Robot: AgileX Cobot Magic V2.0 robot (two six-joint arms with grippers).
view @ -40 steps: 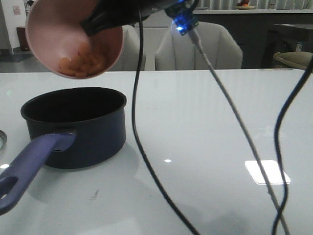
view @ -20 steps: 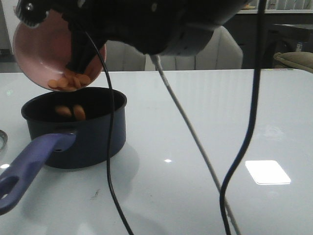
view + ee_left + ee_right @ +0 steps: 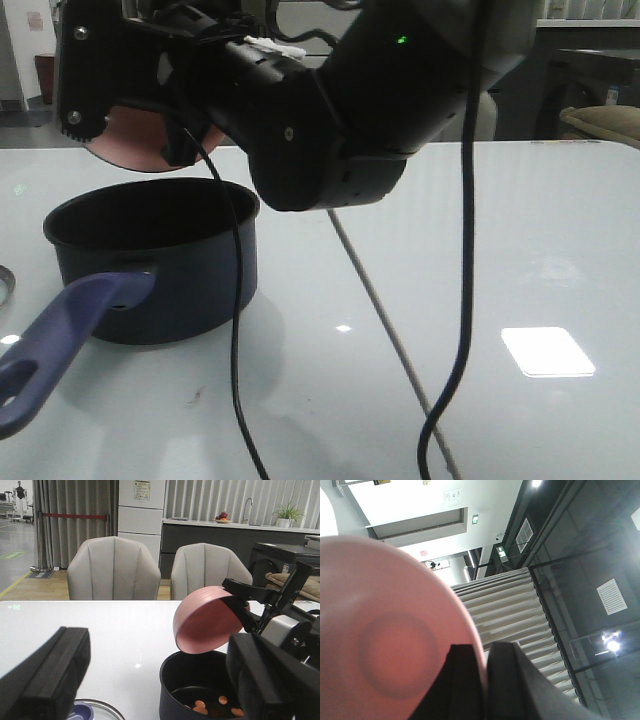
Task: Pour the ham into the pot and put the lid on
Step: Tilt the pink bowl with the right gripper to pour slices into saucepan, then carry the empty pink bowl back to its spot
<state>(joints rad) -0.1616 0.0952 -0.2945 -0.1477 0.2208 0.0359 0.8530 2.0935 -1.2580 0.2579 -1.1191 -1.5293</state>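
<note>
1. Ham [image 3: 220, 706]: a few small orange slices lie on the floor of the pot [image 3: 190, 270], seen in the left wrist view. They look light and loose, likely to slide freely, so they are best moved by tipping their container.
2. The pink bowl [image 3: 207, 621] hangs inverted just above the pot's far rim. No slices are visible in it, so the pour is probably complete.
3. The right gripper [image 3: 482, 680] pinches the bowl's rim, one jaw inside the wall and one outside. The bowl looks stiff, smooth and possibly slippery.
4. The pot stands upright on the white surface [image 3: 480, 250], its purple-blue handle [image 3: 60, 335] pointing toward the camera. It is probably the heaviest item.
5. The lid [image 3: 95, 711] lies flat on the surface beside the pot, only its edge in view. Glass, so likely fragile; its knob is the sensible hold but is barely visible.
6. The left gripper [image 3: 160, 680] hovers near the lid with jaws spread wide, holding nothing.
</note>
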